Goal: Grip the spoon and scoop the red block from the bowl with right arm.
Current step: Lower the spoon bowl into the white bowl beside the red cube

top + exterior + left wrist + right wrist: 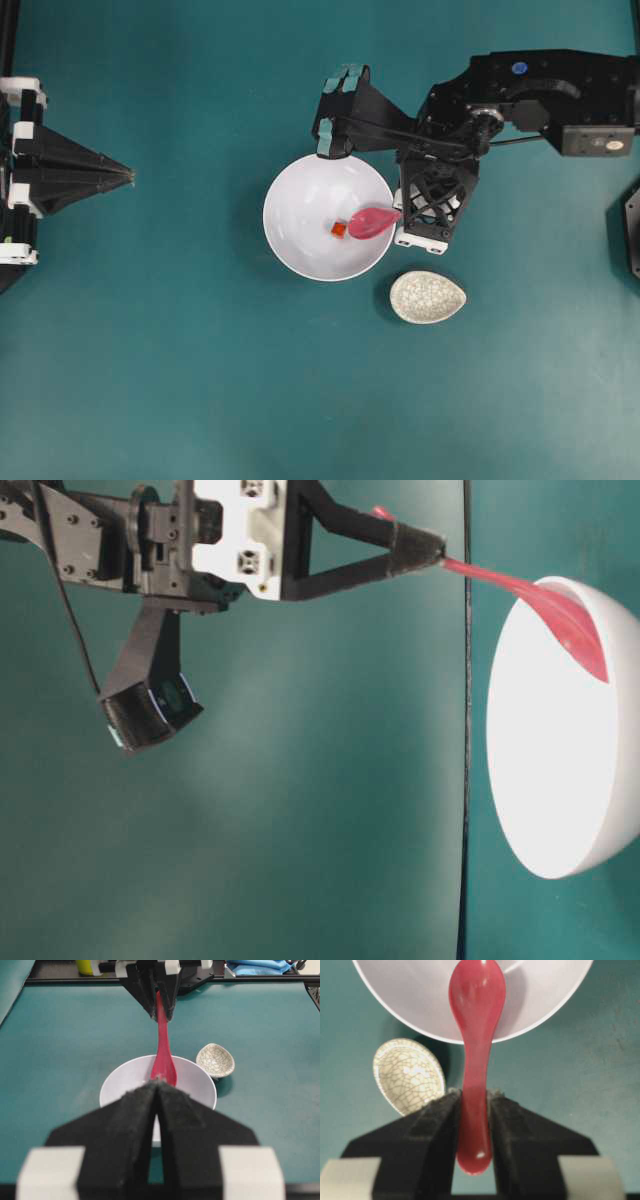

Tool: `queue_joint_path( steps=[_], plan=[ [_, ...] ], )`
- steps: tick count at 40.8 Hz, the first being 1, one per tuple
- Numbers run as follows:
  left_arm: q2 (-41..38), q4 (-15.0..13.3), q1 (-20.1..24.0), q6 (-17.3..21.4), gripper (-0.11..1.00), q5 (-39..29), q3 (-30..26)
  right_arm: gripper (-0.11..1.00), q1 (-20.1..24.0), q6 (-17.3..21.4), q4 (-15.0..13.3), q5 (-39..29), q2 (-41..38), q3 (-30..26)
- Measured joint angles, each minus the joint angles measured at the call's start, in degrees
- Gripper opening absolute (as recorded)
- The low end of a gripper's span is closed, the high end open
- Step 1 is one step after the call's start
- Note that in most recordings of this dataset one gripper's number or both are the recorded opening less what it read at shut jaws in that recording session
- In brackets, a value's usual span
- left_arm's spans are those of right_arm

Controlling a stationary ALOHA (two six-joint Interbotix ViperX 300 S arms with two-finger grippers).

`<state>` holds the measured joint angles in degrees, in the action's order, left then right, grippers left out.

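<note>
R gripper [475,1125] jaws clamped tight on the spoon [476,1060] handle, one jaw each side, handle end poking out behind the grip. Spoon slopes down over the bowl [300,245] rim w/ its scoop inside the bowl, on the side nearest the right arm [540,95]. Red block [338,230] sits on the bowl floor near centre, right at the scoop tip; touching or a hair apart, can't tell from overhead. Scoop looks empty in the R wrist view. Speckled teardrop dish [428,297] lies on the tabletop [150,380] just outside the bowl, on the same side as the right arm, not touching it. L gripper [156,1110] jaws pressed together, nothing between them, parked well apart from the bowl on the opposite side, tips aimed toward it. Table-level view: spoon handle runs from the jaws down to the bowl's upper rim.
</note>
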<state>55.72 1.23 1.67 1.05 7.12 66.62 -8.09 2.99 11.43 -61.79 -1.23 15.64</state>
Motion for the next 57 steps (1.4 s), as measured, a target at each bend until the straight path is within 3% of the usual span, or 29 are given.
queue_joint_path(
  steps=[35, 57],
  plan=[
    [0.2, 0.0, 0.0, 0.0, 0.00, 0.0, 0.0, 0.25, 1.8, -0.9, -0.4, 5.2, -5.8, -3.6],
    [0.2, 0.0, 0.0, 0.0, 0.00, 0.0, 0.0, 0.25, 0.7, 0.1, -3.6, 6.7, -6.1, -4.0]
  ],
)
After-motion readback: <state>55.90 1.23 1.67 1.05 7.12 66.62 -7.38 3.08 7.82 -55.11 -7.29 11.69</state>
